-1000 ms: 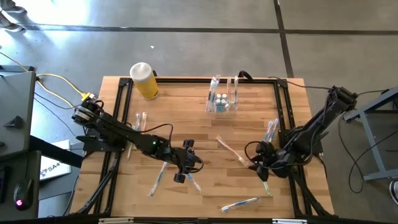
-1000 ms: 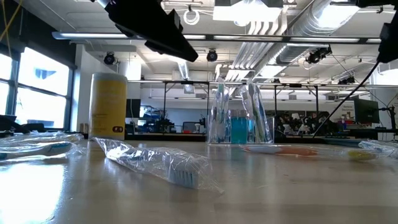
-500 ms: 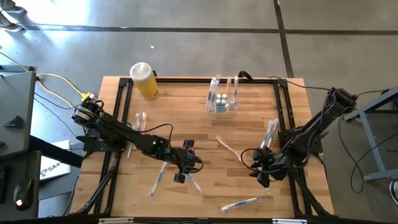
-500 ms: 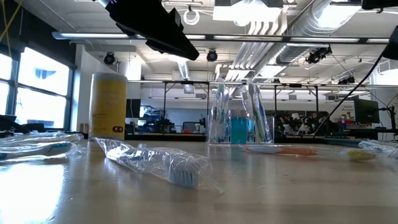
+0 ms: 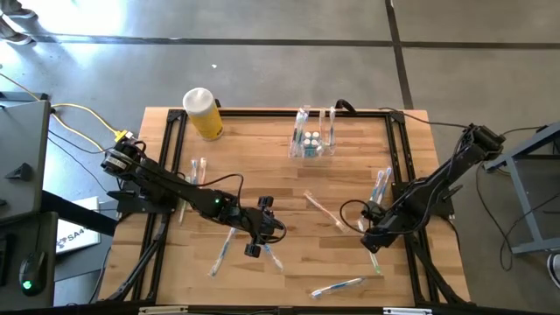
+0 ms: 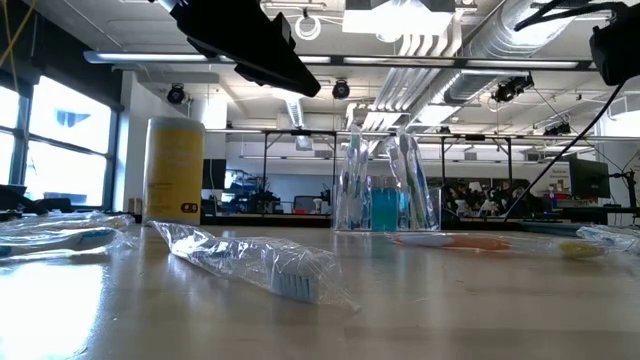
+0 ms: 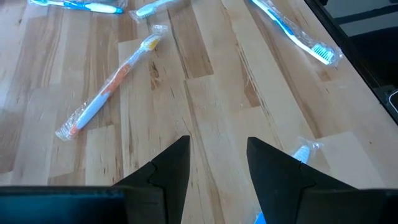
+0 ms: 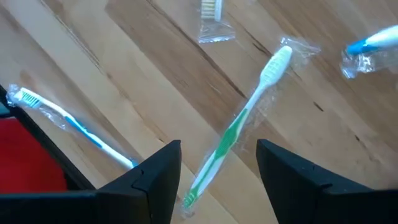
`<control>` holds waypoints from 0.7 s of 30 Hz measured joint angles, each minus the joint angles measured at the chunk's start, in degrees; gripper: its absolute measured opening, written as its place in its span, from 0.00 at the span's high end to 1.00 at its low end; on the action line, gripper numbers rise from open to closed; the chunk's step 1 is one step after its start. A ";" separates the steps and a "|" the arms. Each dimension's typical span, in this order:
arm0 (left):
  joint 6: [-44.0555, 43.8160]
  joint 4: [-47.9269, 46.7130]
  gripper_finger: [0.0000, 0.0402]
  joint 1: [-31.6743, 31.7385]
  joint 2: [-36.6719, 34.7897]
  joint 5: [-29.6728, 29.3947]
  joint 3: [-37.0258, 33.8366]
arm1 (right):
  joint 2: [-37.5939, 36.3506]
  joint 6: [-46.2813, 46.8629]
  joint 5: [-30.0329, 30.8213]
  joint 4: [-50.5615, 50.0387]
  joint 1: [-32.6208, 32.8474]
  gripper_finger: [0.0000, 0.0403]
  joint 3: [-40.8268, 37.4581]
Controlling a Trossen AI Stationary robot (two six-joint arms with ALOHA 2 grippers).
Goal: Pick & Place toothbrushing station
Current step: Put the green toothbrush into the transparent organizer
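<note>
**Right fingers poised over a wrapped green toothbrush**

Lower right in the high view, the right gripper (image 5: 372, 242) hangs with fingers spread and empty above the green toothbrush (image 8: 239, 134) lying on the tabletop (image 5: 280, 166). To grasp well, I judge it should descend straddling the handle mid-length, crosswise. At lower centre the left gripper (image 5: 259, 234) waits, fingers spread. Farther, upper centre, stands the clear cup (image 5: 312, 142) holding brushes and tubes.

Near the clear cup (image 5: 312, 143) of teal, white-capped tubes (image 5: 311, 137) on the light wooden table (image 5: 262, 166) stand a yellow, white-topped container (image 5: 202, 113), and farther off an orange-handled toothbrush (image 7: 112, 86) and a green-and-white toothbrush (image 8: 239, 127).
</note>
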 joint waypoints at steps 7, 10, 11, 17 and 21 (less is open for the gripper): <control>0.00 -0.14 0.62 0.00 0.00 -0.02 0.00 | 2.78 3.97 -0.29 -0.69 0.00 0.50 0.00; 0.00 -0.22 0.62 0.00 0.00 -0.02 0.00 | 4.62 5.77 -0.43 -1.83 -0.04 0.50 0.00; 0.00 -0.24 0.62 0.00 0.00 -0.02 0.00 | 5.23 6.82 -0.41 -2.53 -0.04 0.50 0.00; 0.00 -0.22 0.62 0.00 0.00 -0.09 0.00 | 9.66 9.76 -2.10 -4.14 0.00 0.50 0.00; 0.00 -0.22 0.62 0.00 0.00 -0.17 0.00 | 13.59 9.70 -1.54 -2.50 0.00 0.50 0.00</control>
